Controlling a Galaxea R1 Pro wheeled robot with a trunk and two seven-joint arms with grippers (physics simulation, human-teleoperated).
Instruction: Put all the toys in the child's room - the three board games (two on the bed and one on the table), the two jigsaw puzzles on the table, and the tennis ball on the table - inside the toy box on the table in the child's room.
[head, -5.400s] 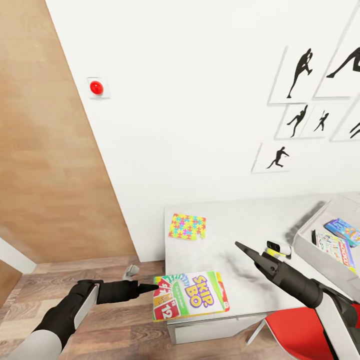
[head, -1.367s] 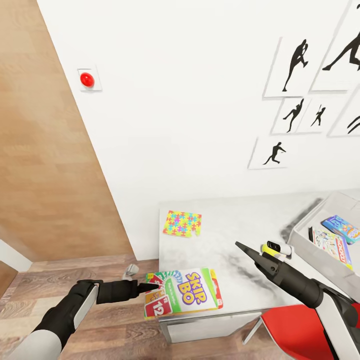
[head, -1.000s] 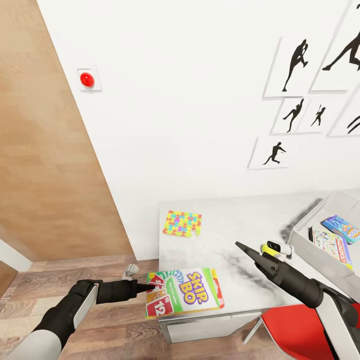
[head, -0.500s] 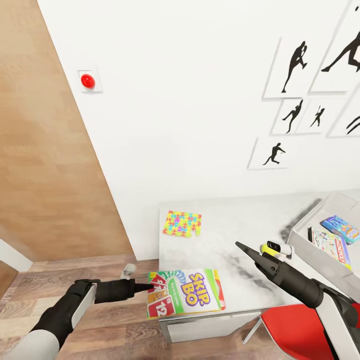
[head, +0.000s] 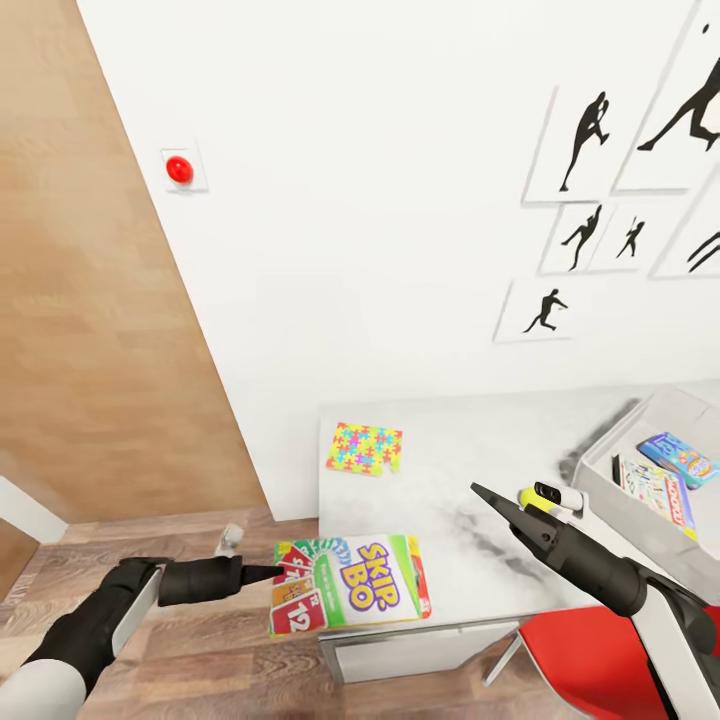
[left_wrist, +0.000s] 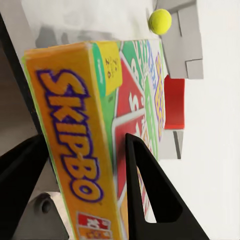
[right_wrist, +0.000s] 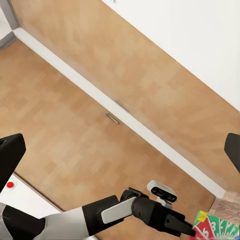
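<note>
Green, yellow and red, the Skip-Bo board game (head: 350, 598) lies flat with one end jutting past the table (head: 470, 470) corner over the wood floor (head: 200, 650), my left gripper (head: 268, 574) clamped on that overhanging end. Bare tabletop lies beyond it; a jigsaw puzzle (head: 364, 448) sits farther back near the wall. My right gripper (head: 482, 495) hovers over the table, jaws apart. The toy box (head: 600, 480) stands beside it, two game boxes (head: 665, 480) inside. A red chair (head: 580, 660) sits at the table's near edge.
</note>
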